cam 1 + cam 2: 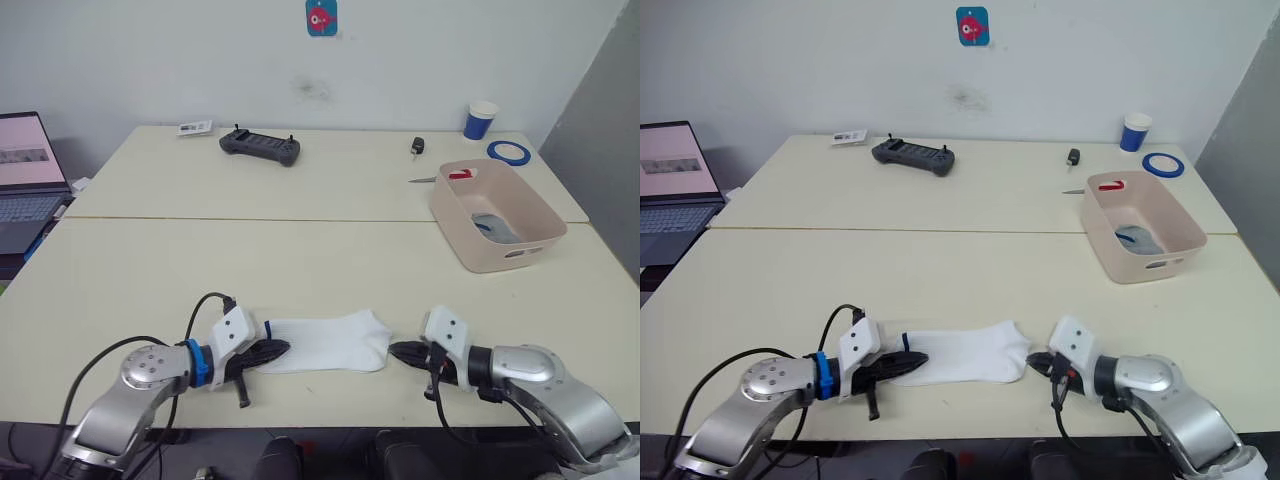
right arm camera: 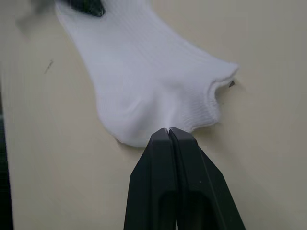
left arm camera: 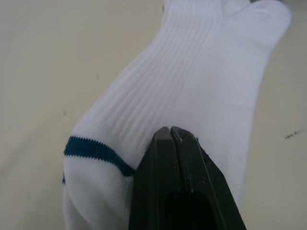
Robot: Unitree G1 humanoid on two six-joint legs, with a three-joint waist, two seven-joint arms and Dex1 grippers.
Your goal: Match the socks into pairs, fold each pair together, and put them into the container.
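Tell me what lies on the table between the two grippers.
The white sock lies flat between the left gripper and the right gripper, each shut and at one end of it, as the left eye view shows.

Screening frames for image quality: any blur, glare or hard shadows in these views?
Head views: even, soft light, no glare on the table. Left wrist view: white sock ribbing crisp, left gripper fingers slightly soft. Right wrist view: sock sharp, far top corner blurred, right gripper casting little shadow.
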